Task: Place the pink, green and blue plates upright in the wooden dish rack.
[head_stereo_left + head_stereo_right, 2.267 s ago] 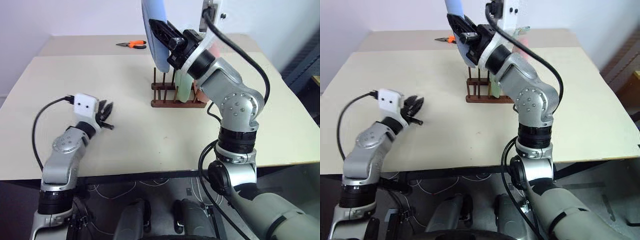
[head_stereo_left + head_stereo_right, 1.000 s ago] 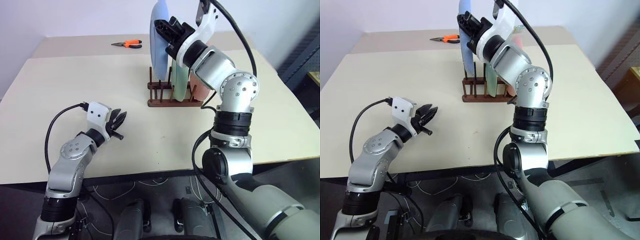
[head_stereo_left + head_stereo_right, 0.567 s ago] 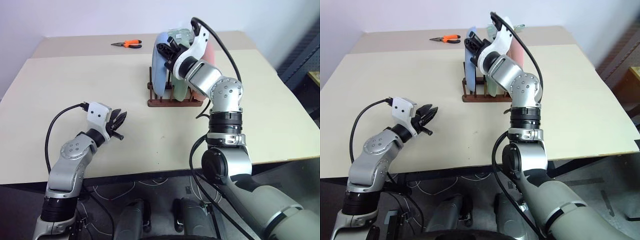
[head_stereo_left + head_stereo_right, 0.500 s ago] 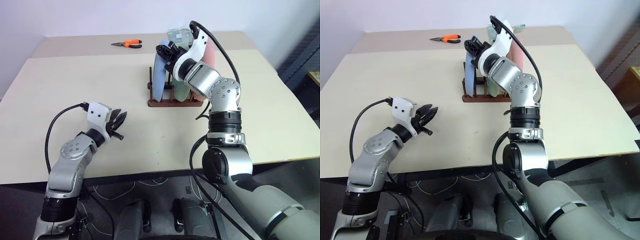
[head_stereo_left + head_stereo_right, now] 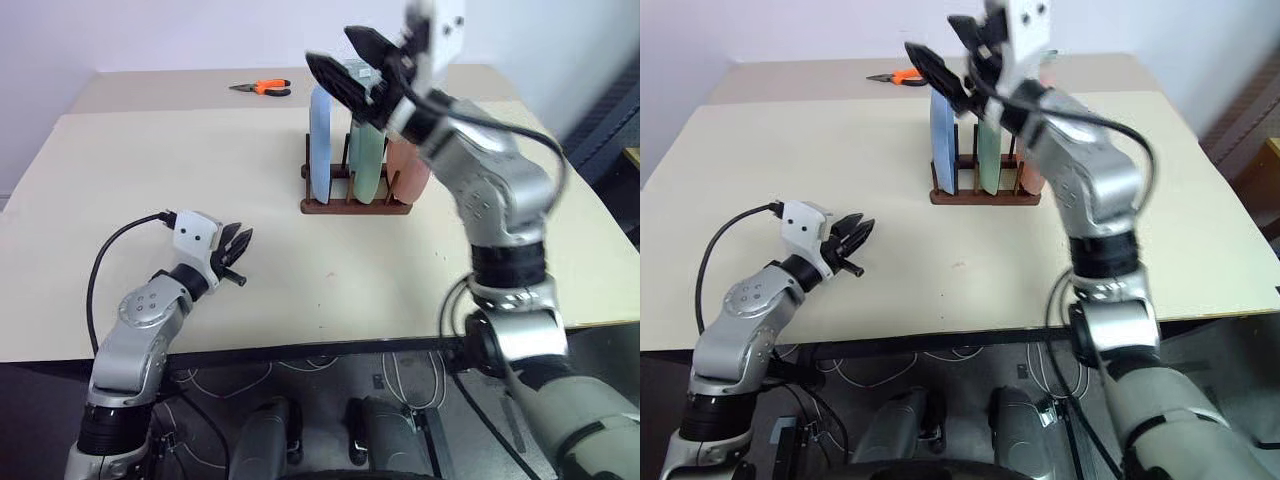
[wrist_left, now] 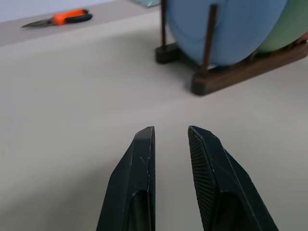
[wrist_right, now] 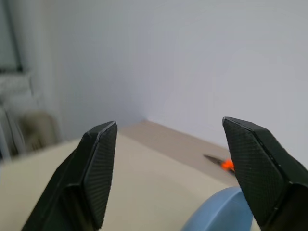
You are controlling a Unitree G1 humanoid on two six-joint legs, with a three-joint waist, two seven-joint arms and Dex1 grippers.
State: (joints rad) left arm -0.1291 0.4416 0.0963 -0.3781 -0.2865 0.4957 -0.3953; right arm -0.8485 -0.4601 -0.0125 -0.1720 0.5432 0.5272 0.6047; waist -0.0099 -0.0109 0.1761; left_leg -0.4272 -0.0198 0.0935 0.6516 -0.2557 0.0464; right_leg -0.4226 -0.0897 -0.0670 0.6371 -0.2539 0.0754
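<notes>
Head views: right gripper [image 5: 345, 62] has let go of the blue plate [image 5: 320, 135], fingers now wide, lifted above the wooden dish rack [image 5: 355, 205]. Blue, green plate [image 5: 366, 160] and pink plate [image 5: 408, 170] stand upright; task appears complete.
Left wrist view: left gripper [image 6: 171, 132] idle, fingers slightly parted, empty.
Right wrist view: fingers spread, nothing between.

no readable text, labels or numbers anywhere

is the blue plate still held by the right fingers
No, the blue plate stands upright in the wooden dish rack, with the right fingers spread above it.
</notes>
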